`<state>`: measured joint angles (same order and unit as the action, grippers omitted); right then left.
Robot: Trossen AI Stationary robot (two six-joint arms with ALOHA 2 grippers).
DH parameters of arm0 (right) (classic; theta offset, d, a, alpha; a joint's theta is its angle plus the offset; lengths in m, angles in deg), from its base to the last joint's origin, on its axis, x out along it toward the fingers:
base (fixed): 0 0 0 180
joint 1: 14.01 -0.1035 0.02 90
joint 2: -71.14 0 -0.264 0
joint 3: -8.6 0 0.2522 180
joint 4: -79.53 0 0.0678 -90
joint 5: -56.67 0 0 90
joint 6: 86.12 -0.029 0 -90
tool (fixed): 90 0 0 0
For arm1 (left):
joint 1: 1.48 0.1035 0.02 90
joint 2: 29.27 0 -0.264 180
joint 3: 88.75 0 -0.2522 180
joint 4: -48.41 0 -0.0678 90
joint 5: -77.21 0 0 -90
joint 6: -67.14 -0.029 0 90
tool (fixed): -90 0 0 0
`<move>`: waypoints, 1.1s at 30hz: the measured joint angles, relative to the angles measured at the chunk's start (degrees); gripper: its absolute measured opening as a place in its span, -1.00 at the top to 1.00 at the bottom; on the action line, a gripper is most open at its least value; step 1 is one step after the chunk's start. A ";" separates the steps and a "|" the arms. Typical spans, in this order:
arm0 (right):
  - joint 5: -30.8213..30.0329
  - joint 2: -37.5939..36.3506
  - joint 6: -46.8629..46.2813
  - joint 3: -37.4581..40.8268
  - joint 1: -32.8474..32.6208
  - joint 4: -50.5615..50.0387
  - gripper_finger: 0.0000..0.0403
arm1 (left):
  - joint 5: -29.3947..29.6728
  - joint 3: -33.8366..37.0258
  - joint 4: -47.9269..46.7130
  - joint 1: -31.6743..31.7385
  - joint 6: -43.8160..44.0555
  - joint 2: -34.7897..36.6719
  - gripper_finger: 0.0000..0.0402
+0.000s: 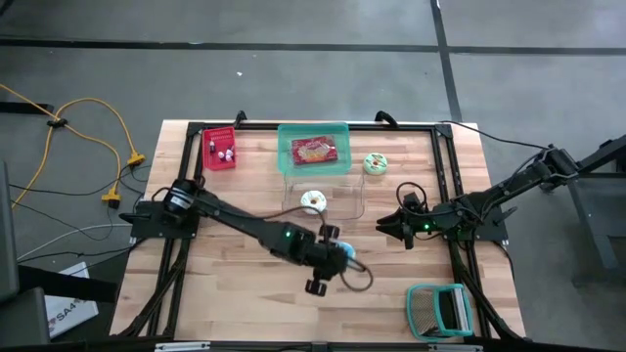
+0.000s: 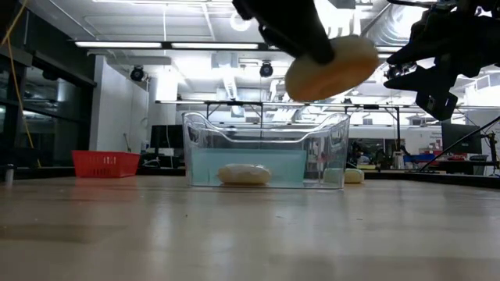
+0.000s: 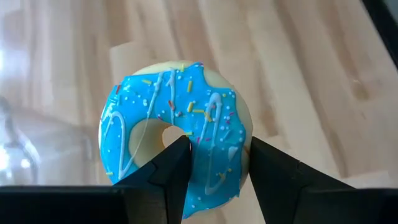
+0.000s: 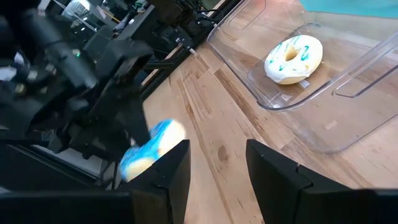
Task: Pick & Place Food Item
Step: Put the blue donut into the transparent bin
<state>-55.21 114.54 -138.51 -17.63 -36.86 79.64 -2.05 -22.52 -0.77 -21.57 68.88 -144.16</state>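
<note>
the left hand grips a round blue-glazed doughnut with sprinkles, lifted above the pale wooden table, near the clear plastic bin. a white-iced doughnut lies inside that bin. the right hand hovers nearby, fingers apart, seemingly empty.

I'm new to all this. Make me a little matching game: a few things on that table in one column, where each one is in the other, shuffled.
Things:
1. blue-iced donut
2. white-iced donut
3. red package
4. red basket

Places:
A. inside the clear bin
B. in the teal bin
C. held in the left gripper, off the table
D. at the table's far left corner

Pairs: 1-C, 2-A, 3-B, 4-D
</note>
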 joint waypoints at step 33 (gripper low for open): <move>0.00 0.01 0.01 0.00 -0.01 0.00 0.28 | -0.51 -0.04 -3.39 21.58 13.75 0.72 0.27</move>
<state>-55.21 114.55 -138.50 -17.63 -36.87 79.64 -2.55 -22.56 -4.16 0.01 82.63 -143.44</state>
